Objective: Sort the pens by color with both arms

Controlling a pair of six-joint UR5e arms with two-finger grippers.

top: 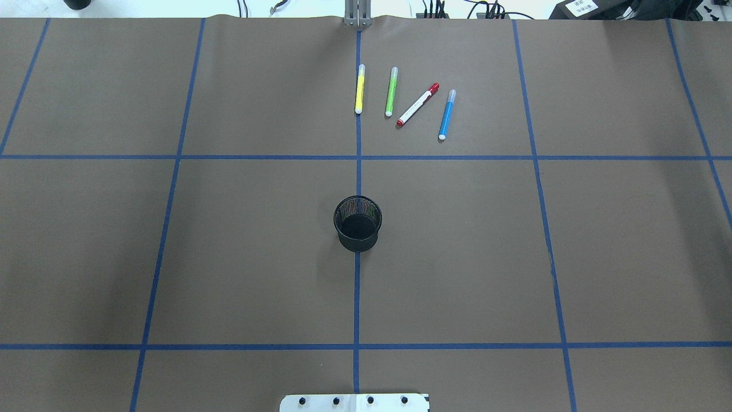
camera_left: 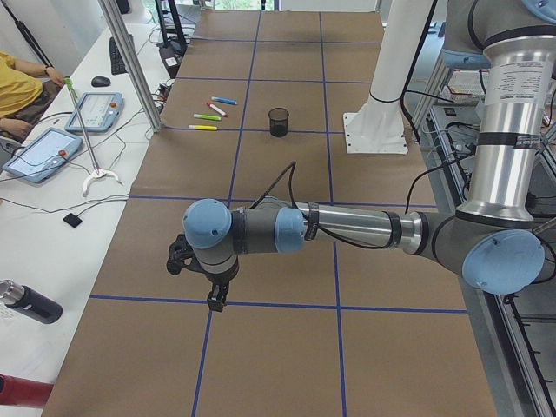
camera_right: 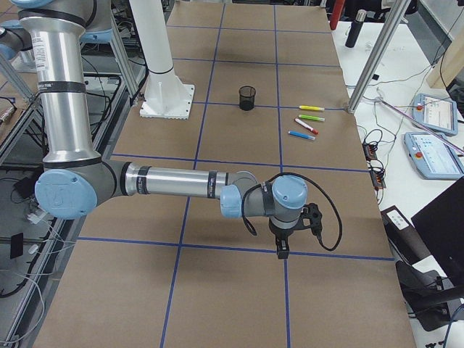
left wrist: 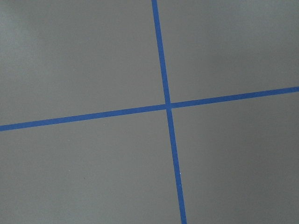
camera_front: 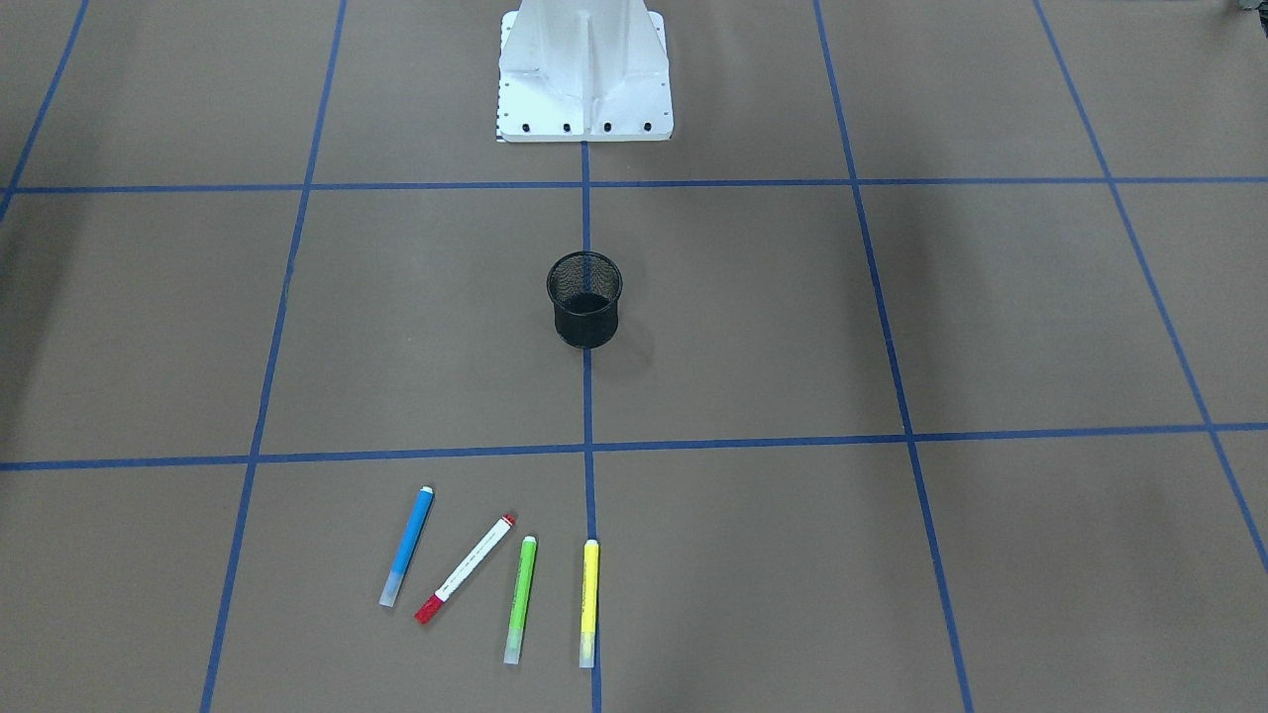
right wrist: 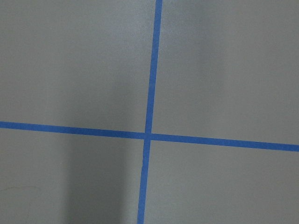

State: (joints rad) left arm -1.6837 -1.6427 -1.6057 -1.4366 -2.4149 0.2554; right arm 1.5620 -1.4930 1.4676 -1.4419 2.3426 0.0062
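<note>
Four pens lie side by side on the brown table near its far edge: a yellow pen (top: pixel 359 88), a green pen (top: pixel 391 91), a white pen with red cap and end (top: pixel 418 105) and a blue pen (top: pixel 446 114). They also show in the front view, the blue pen (camera_front: pixel 407 546) leftmost and the yellow pen (camera_front: pixel 588 602) rightmost. My left gripper (camera_left: pixel 217 300) hangs over a tape crossing far from the pens. My right gripper (camera_right: pixel 282 250) hangs over a crossing at the other end. I cannot tell whether either is open or shut.
A black mesh cup (top: pixel 357 223) stands upright on the centre tape line, between the pens and the white base pedestal (camera_front: pixel 584 74). Blue tape lines divide the table into squares. A side bench with tablets (camera_left: pixel 43 152) runs along the far edge.
</note>
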